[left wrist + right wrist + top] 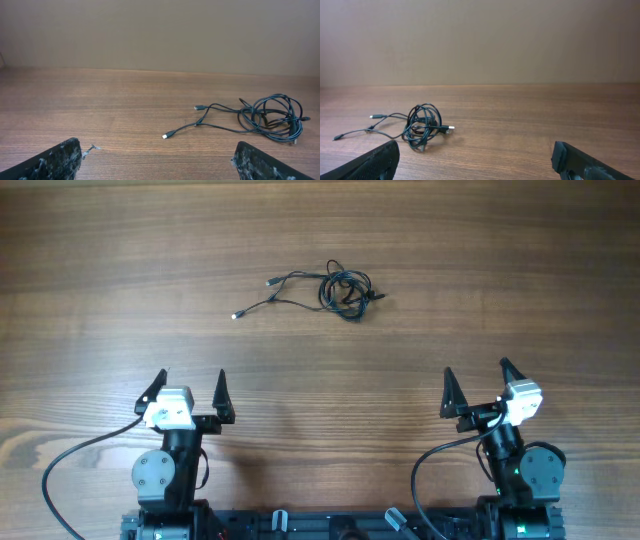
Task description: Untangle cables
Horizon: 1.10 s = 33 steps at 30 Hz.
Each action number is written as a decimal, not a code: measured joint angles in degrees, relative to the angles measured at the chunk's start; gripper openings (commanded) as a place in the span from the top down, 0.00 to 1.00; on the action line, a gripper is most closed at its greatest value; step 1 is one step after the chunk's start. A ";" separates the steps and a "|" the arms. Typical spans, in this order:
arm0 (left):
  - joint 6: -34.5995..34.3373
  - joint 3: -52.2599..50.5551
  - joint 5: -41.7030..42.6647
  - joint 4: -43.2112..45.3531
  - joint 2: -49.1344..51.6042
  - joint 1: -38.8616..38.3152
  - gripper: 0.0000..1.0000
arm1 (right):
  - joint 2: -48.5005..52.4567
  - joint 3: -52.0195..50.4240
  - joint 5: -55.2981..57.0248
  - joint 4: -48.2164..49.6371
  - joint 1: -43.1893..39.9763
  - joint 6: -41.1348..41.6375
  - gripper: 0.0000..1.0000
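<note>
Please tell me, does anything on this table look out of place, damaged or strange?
Only the cables: they lie in a tangled bunch of loops on the table, with two plug ends trailing out to the left. I see no damage or spill. The left gripper and right gripper are open, apart from them.

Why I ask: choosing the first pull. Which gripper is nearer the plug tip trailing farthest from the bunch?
Left. The plug tip lies ahead of the left gripper, far left of the right gripper.
</note>
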 measured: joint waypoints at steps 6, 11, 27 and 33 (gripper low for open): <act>0.00 0.00 0.00 0.00 0.00 0.00 0.00 | 0.00 0.00 0.02 0.00 1.27 0.00 0.00; -0.02 0.00 0.00 0.00 0.00 0.00 0.00 | 0.00 0.00 0.02 0.00 1.27 0.00 0.00; 0.00 0.00 0.00 -0.02 0.00 0.00 0.00 | 0.00 0.00 0.02 0.00 1.27 0.00 0.00; -0.02 0.00 0.00 0.00 0.00 0.00 0.00 | 0.00 0.00 0.02 0.00 1.27 0.00 0.00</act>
